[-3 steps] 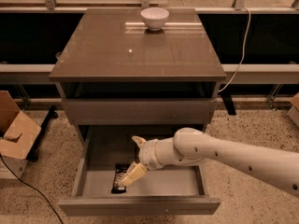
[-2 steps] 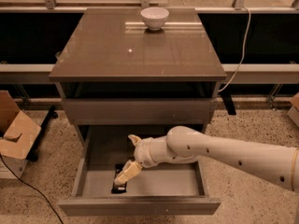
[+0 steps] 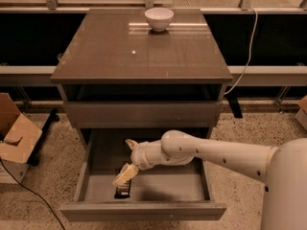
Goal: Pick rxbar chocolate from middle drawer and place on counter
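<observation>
rxbar chocolate point(image 3: 123, 191) | tool point(image 3: 123, 161) over it, in middle drawer point(image 3: 165, 187) | counter point(image 3: 144, 56) glossy

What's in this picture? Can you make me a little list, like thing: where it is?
middle drawer: pulled open
rxbar chocolate: flat on the drawer floor, near the front left
gripper: open, inside the middle drawer, one finger over the rxbar chocolate
counter: holds a white bowl near the back edge
floor: cardboard box on the left

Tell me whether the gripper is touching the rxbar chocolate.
Cannot tell. In the camera view the gripper, open inside the middle drawer, has one finger overlapping the rxbar chocolate, but neither contact nor gap shows plainly.
</observation>
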{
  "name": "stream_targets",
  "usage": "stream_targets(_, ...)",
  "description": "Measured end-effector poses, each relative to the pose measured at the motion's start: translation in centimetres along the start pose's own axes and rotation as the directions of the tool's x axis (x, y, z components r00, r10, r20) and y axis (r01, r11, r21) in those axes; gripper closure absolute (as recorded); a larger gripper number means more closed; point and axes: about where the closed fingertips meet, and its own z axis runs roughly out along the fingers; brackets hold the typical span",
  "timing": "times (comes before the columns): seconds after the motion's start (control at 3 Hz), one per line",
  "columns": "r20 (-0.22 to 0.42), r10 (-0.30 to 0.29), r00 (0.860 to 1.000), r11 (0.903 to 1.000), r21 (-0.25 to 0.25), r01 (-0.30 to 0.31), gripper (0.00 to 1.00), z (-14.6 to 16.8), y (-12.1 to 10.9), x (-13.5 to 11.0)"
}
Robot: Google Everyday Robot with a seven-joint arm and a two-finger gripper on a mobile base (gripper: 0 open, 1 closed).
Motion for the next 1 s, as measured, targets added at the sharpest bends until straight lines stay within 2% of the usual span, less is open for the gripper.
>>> stream_targets(0.33,0.006,0.028,1.0,0.9996,0.0,-0.028,0.0,3.6,-1.2,3.4)
stream_targets(1.0,-0.007,0.068,0.998,0.9977,0.007,-0.067,0.0,7.9,-1.4,7.7)
